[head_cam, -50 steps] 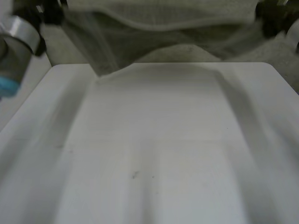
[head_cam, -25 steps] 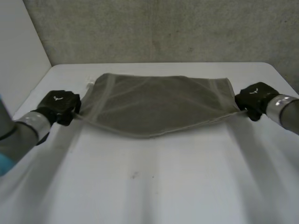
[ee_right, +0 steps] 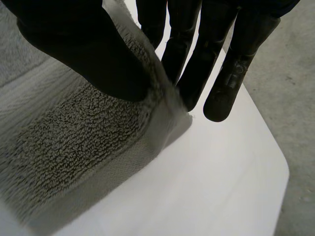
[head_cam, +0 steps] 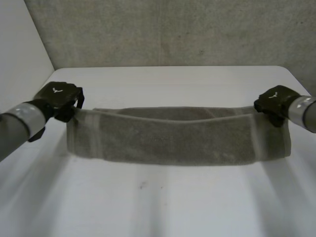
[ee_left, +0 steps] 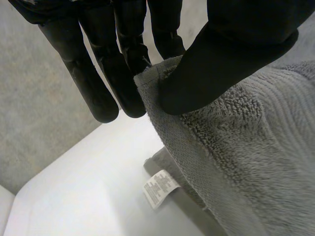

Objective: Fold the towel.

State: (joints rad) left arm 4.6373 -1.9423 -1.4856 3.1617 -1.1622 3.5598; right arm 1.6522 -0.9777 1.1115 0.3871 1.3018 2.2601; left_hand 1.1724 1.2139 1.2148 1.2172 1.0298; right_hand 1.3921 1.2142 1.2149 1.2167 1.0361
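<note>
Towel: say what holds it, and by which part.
Both hands hold the towel: the left hand pinches a corner at one end, the right hand a corner at the other end.

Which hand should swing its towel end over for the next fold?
Left, but only just. The left hand and right hand each pinch a corner of the towel. Its end sits squarely under the left hand, and the other end sits right under the right hand.
</note>
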